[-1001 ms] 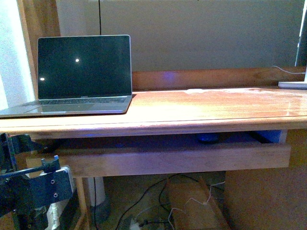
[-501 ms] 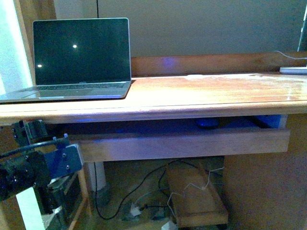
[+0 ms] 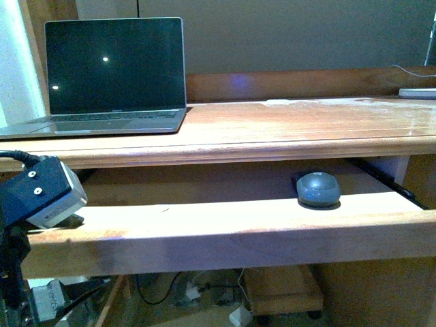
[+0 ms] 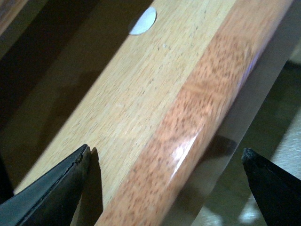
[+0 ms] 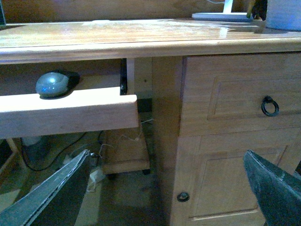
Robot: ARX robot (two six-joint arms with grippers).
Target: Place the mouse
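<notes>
Wood right up against the left wrist camera: drawer front (image 4: pixel 188 117), pale along the top edge, glossy and reddish on the face, one small round white spot (image 4: pixel 142 21) on the pale part. Wide spread on the left gripper (image 4: pixel 165 150), dark fingertips on either side of that board, nothing pinched; touching or not, impossible to call. That board visible from the front view too, with the left arm's blue-and-white block (image 3: pixel 41 194) low at the left end of the drawer.

Wide open too, the right gripper (image 5: pixel 167 153), holding nothing, hanging in front of the desk's cabinet (image 5: pixel 221 155), with a dark ring handle (image 5: pixel 269 106) on the upper panel. Cabinet and handle seen from the right wrist view alone.

Next back, the mouse (image 3: pixel 317 189): lying on the pulled-out drawer, on top of the front board, toward its right end, below the front edge of the desk top (image 3: pixel 306 126). Small, dark grey, rounded oval, soft bluish sheen on the shell; scroll wheel and logo too blurred to make out. Same mouse (image 5: pixel 51 84) from the right wrist view, all of it in sight on top of the board.

Farthest back, at the left of the desk top, an open laptop (image 3: pixel 112 75), screen dark with two small bright specks.
</notes>
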